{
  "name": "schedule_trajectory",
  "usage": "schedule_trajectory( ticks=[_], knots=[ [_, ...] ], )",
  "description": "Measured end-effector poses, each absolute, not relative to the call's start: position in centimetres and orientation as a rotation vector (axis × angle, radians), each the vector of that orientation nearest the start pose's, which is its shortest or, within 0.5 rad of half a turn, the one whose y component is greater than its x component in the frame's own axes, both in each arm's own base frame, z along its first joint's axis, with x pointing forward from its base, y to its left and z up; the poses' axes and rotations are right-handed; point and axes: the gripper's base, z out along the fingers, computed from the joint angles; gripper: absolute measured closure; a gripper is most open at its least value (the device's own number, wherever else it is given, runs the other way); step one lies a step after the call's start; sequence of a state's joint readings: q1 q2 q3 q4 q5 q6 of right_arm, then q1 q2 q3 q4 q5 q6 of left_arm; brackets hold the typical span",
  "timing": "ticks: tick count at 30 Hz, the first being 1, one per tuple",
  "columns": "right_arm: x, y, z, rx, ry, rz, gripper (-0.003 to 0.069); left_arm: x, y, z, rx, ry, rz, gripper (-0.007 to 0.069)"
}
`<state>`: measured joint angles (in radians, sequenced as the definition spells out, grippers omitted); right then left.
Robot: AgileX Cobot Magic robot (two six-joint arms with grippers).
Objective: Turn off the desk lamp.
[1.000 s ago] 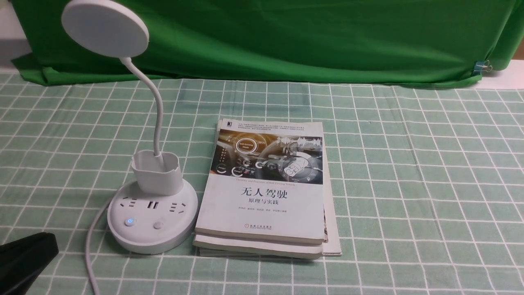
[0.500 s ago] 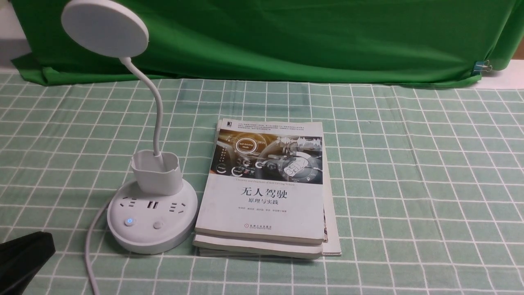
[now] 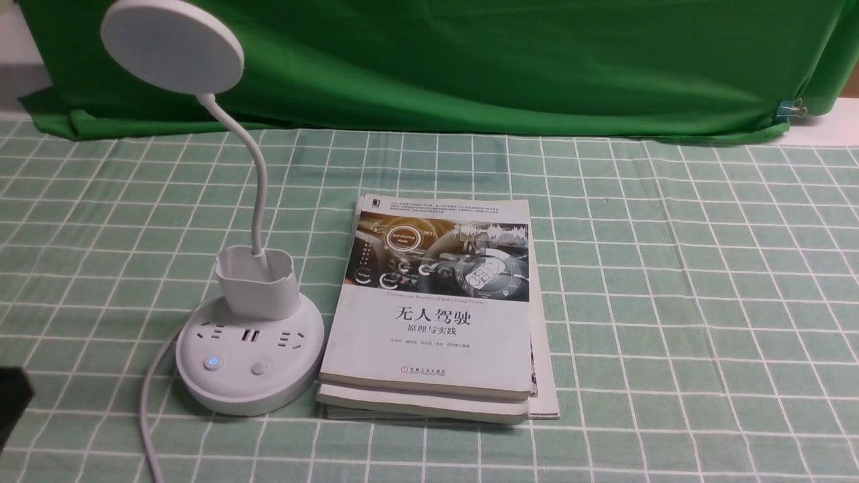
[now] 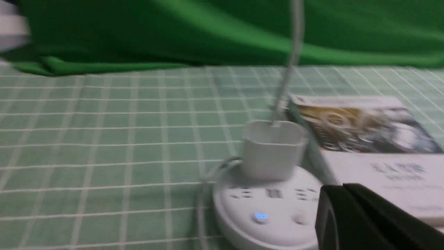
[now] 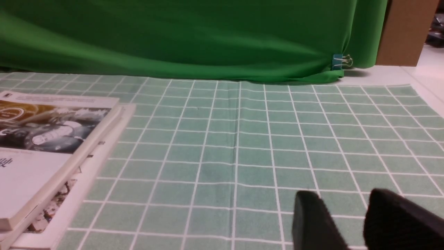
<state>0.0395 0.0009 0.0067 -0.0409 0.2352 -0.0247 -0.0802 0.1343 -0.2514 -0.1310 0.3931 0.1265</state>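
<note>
With the left hand (image 4: 340, 187) pinched together, reach for the desk lamp (image 3: 248, 389) on the bench (image 3: 671, 322), left of the books (image 3: 429, 335); centre above the blue-lit button (image 3: 213, 363), likely the switch; press straight down lightly; keep the right hand (image 5: 341, 196), spread apart, away.

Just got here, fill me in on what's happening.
Neither gripper is handling anything. The task is to turn off the lamp, and one of its buttons glows blue, so it likely still has power. The left gripper is near the lamp, touching nothing I can make out; the right gripper hangs on the other side of the books.
</note>
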Motion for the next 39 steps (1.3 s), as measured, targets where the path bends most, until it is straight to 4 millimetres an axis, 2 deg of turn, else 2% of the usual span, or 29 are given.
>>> schedule_trajectory(
  ticks=[4, 15, 39],
  knots=[
    [5.6, 0.1, 19.0, -0.083, 1.724, -0.027, 0.0417, 5.1, -0.5, 22.5, 0.044, 1.760, -0.049, 0.0624],
    [5.6, 0.1, 19.0, -0.083, 1.724, -0.027, 0.0417, 5.4, -0.4, 18.4, -0.010, 1.805, -0.066, 0.0624],
    [5.6, 0.1, 19.0, -0.083, 1.725, -0.027, 0.0417, 5.5, -0.1, 18.5, -0.086, 1.781, -0.065, 0.0624]
  ],
)
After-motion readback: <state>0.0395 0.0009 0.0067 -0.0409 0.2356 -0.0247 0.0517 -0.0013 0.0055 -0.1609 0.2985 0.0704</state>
